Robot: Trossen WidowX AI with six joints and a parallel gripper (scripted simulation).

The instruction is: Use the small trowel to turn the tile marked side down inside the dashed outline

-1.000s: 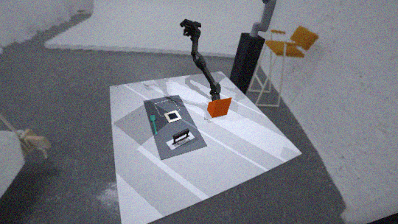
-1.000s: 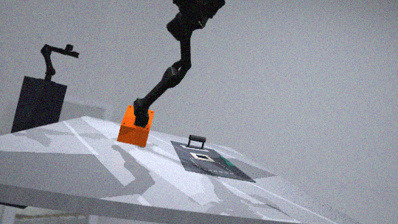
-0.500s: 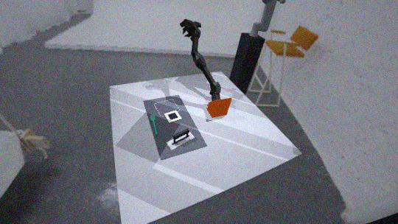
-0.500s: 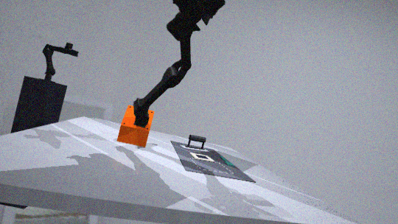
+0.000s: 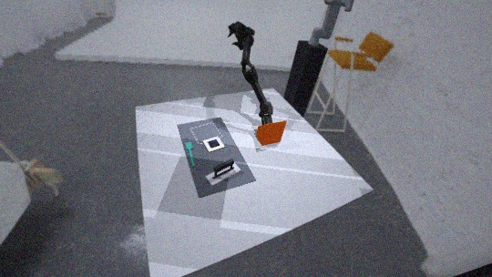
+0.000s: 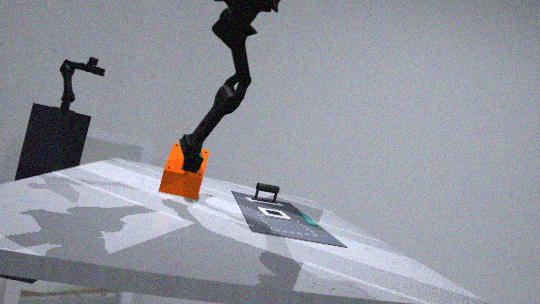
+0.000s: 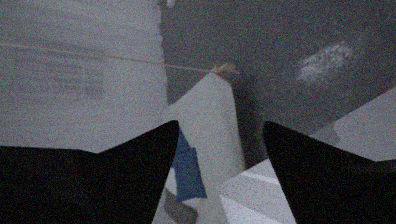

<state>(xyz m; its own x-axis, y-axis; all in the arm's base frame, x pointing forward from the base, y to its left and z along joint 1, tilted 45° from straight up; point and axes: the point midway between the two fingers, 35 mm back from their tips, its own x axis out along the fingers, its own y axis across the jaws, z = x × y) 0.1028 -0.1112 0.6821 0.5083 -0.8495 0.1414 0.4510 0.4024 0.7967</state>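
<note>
The white tile (image 5: 214, 144) (image 6: 274, 213) lies flat on the dark mat (image 5: 230, 152) (image 6: 251, 215), a dark square on its upper face, at the near edge of the dashed outline (image 5: 190, 128). A trowel (image 5: 228, 175) (image 6: 267, 188) with a flat grey blade and black raised handle lies on the mat, handle up. A teal tool (image 5: 189, 146) (image 6: 308, 219) with a small flat head and thin handle lies along the mat's left side in the top view. My gripper (image 5: 231, 38) (image 7: 220, 127) is open and empty, high above the table and away from the mat; the exterior view cuts it off.
An orange box (image 5: 271, 133) (image 6: 181, 184) stands on the table (image 5: 292, 196) at the arm's base, right of the mat in the top view. Beyond the table are a black pedestal (image 5: 304, 73) (image 6: 52, 140) bearing another arm and an orange chair (image 5: 353, 59).
</note>
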